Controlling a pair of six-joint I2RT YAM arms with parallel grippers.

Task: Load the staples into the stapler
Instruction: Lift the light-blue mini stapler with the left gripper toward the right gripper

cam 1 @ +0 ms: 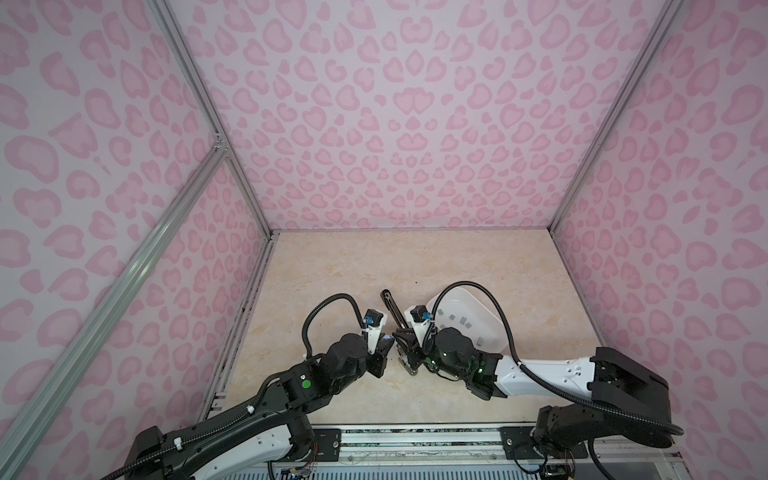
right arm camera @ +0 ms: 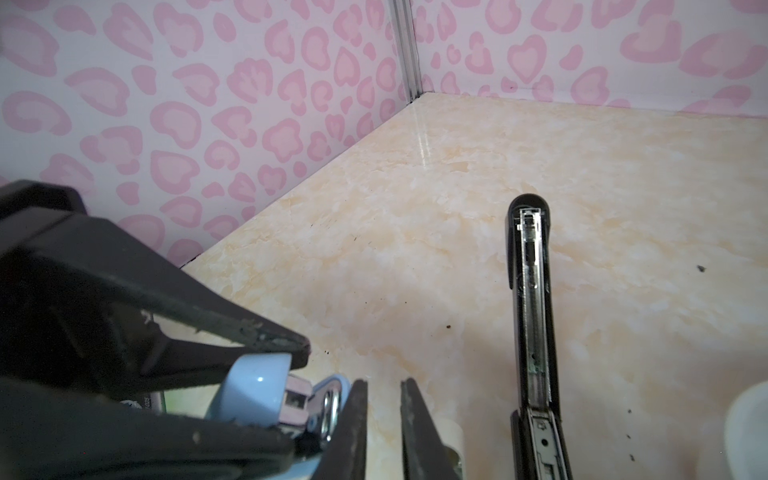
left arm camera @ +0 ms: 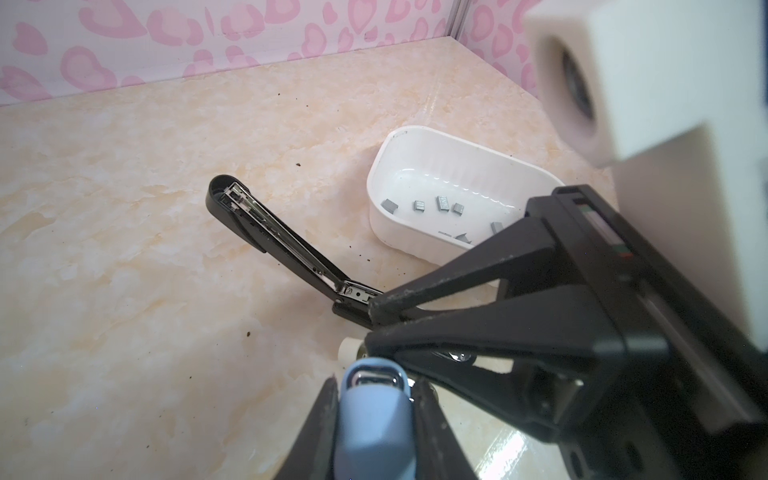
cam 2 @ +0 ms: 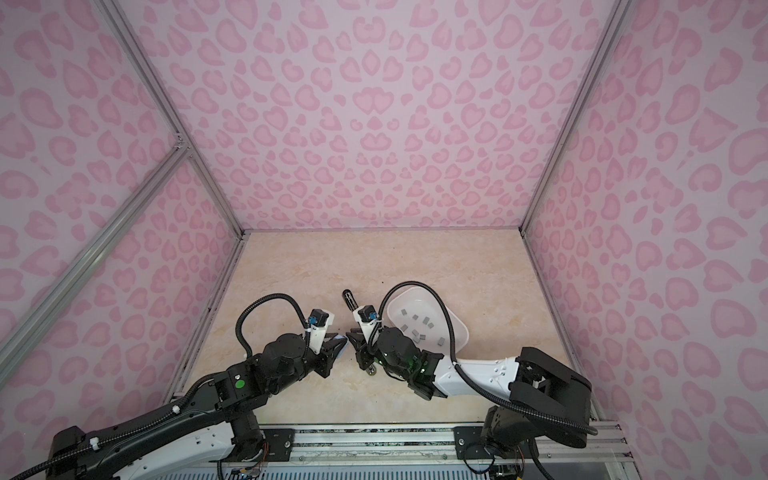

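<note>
A black stapler (cam 1: 392, 309) (left arm camera: 266, 237) (right arm camera: 532, 299) lies opened flat on the table with its metal staple channel facing up. My left gripper (left arm camera: 374, 380) (cam 1: 384, 347) is shut on a light-blue stapler (left arm camera: 374, 424) (right arm camera: 253, 386), well above the table. My right gripper (right arm camera: 384, 382) (cam 1: 400, 345) sits just right of the blue stapler's nose. Its jaws stand a narrow gap apart with only table showing between them. The staples (left arm camera: 440, 203) (cam 2: 419, 322) lie loose in a white tub (left arm camera: 415, 137) (cam 1: 494, 316).
The tub stands right of the black stapler, partly under my right arm's cable. A small white cylinder (left arm camera: 349, 349) rests on the table beneath my right gripper. Pink patterned walls (cam 1: 395, 124) enclose the table on three sides. Dark specks dot the marble top.
</note>
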